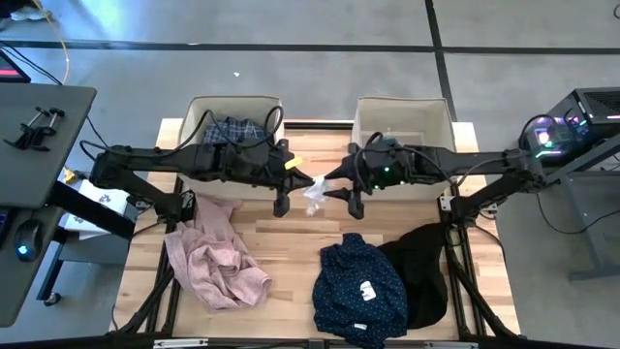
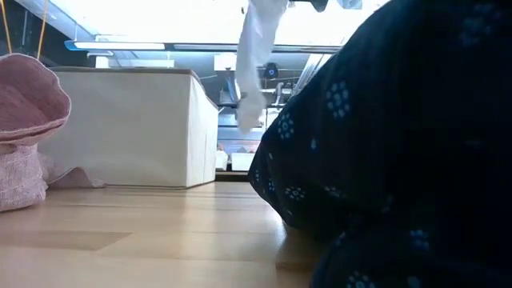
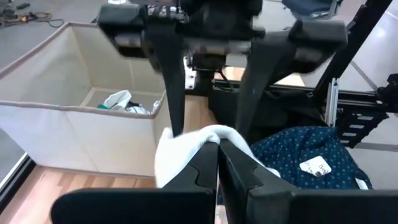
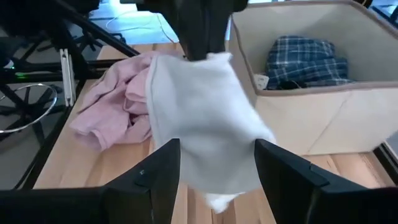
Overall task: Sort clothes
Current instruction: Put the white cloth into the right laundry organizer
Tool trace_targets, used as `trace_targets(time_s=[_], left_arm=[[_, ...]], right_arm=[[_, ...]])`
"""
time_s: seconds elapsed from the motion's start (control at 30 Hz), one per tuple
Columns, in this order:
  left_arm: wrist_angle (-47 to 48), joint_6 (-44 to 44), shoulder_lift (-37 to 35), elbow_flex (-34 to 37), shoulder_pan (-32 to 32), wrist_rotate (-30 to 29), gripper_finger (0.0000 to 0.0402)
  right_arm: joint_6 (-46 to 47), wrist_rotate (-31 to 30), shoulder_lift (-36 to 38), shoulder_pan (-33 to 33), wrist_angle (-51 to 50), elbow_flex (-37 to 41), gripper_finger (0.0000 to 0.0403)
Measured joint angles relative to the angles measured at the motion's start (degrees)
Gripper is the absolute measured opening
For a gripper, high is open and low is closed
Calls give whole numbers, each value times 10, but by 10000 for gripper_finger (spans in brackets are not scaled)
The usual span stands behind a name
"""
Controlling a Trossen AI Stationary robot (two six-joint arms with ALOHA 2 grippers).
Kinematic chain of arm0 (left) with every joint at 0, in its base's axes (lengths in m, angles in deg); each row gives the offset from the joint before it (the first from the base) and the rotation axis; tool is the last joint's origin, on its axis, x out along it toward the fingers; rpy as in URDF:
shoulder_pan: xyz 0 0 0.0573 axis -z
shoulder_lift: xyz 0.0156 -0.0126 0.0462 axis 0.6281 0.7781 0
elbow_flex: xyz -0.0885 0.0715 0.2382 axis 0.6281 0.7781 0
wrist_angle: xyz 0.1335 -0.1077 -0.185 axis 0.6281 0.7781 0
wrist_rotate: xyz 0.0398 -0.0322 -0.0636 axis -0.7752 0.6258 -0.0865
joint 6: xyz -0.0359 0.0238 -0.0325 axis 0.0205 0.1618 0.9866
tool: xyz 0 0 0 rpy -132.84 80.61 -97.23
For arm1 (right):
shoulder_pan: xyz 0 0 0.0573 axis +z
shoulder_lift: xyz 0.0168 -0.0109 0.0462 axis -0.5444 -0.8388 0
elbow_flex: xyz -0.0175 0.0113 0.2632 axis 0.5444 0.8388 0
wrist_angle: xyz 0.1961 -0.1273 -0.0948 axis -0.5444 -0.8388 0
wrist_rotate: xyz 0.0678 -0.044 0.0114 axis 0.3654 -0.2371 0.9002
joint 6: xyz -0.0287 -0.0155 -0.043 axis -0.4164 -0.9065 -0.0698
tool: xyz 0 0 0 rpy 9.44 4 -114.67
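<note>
The left gripper point(image 1: 312, 182) pinches a white sock point(image 4: 205, 121) aloft between the two boxes, and the right gripper point(image 1: 334, 186), spread around it, could close off-centre and drop it on the desk point(image 1: 281, 242)

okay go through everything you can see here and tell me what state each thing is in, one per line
White sock: held up off the table, between the two grippers.
Left gripper: shut on the sock.
Right gripper: open, fingers either side of the sock.
Pale pink shirt: crumpled on the table.
Navy dotted shirt: heaped on the table, label up.
Black garment: bunched beside it.
Blue plaid shirt: in the left box.
Right box: contains clothing.
</note>
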Motion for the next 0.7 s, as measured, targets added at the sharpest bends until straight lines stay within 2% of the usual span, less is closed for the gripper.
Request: trace_targets(time_s=[0.23, 0.37, 0.53, 0.7], left_arm=[[-16, 0, 4, 0, 0, 18, 0], [-16, 0, 3, 0, 0, 18, 0], [-16, 0, 3, 0, 0, 18, 0], [-16, 0, 3, 0, 0, 9, 1]], right_arm=[[25, -22, -33, 1, 45, 0, 192], [30, -25, -44, 1, 78, 0, 173], [30, -25, -49, 2, 95, 0, 116], [35, -25, -49, 2, 99, 0, 24]])
